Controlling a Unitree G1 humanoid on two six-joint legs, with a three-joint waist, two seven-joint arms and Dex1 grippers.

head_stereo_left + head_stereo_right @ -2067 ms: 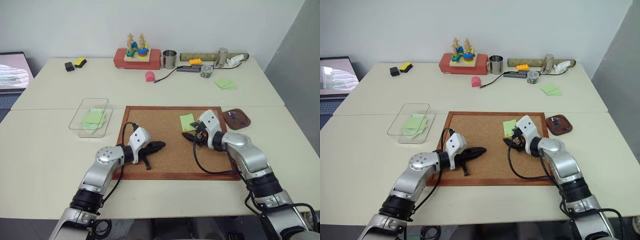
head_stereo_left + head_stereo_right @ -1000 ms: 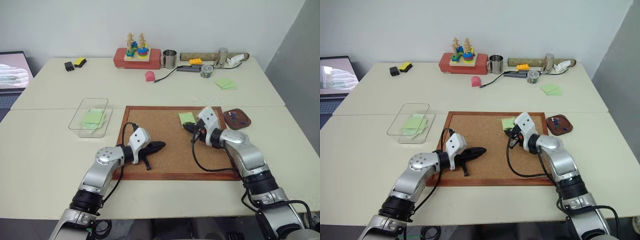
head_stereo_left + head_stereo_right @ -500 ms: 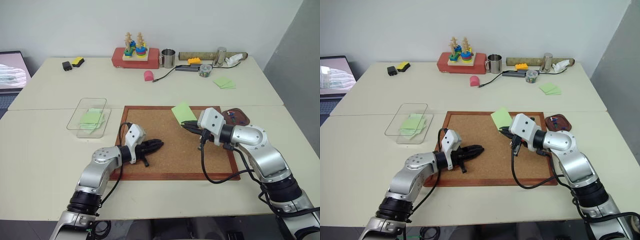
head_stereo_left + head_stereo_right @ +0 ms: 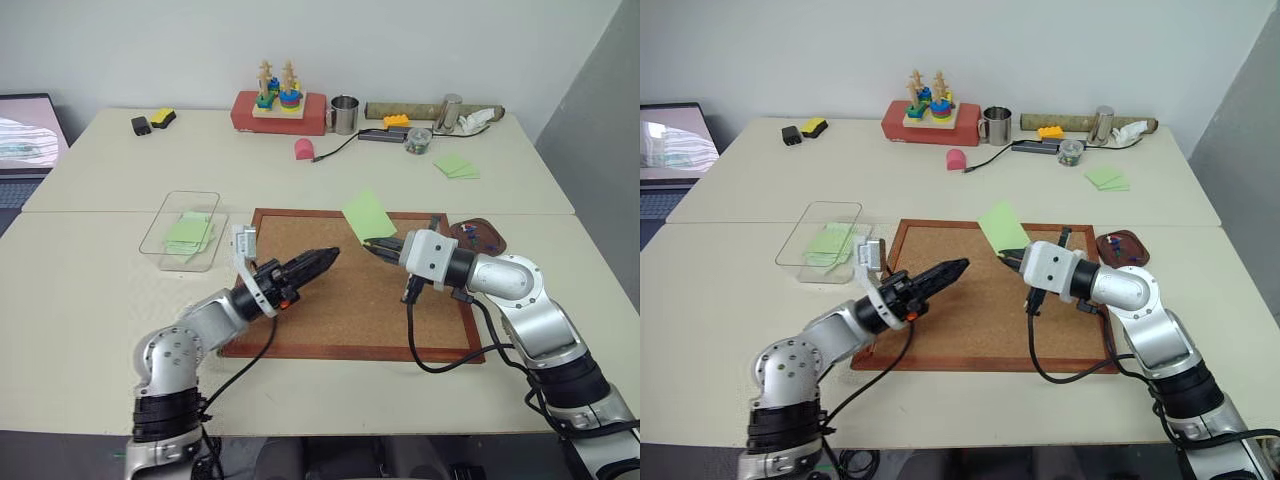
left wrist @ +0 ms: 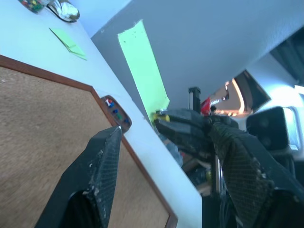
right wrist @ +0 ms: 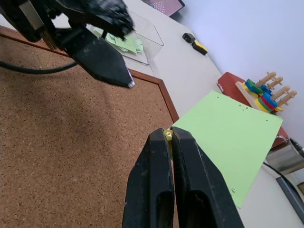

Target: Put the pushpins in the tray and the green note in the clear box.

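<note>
In the head views, the right gripper (image 4: 372,245) is seen clamped on a corner of the green note (image 4: 368,214), which is held up, tilted, above the far right part of the cork board (image 4: 350,315). The left gripper (image 4: 322,259) is raised over the board's left half, pointing right toward the note; its fingers look nearly together from here. The tray (image 4: 477,238) is found just right of the board's far right corner, with pushpins (image 4: 470,235) in it. The clear box (image 4: 183,230) lies left of the board, with green notes inside.

In the left wrist view, the left fingers (image 5: 102,166) are seen spread apart with nothing between them, the note (image 5: 142,71) and the right gripper (image 5: 164,126) beyond.

In the right wrist view, the right fingers (image 6: 156,180) are pressed together on the note's corner (image 6: 228,137), a yellow pin head (image 6: 168,135) pinched at their tips; the left gripper (image 6: 107,64) is apart from the note.
</note>
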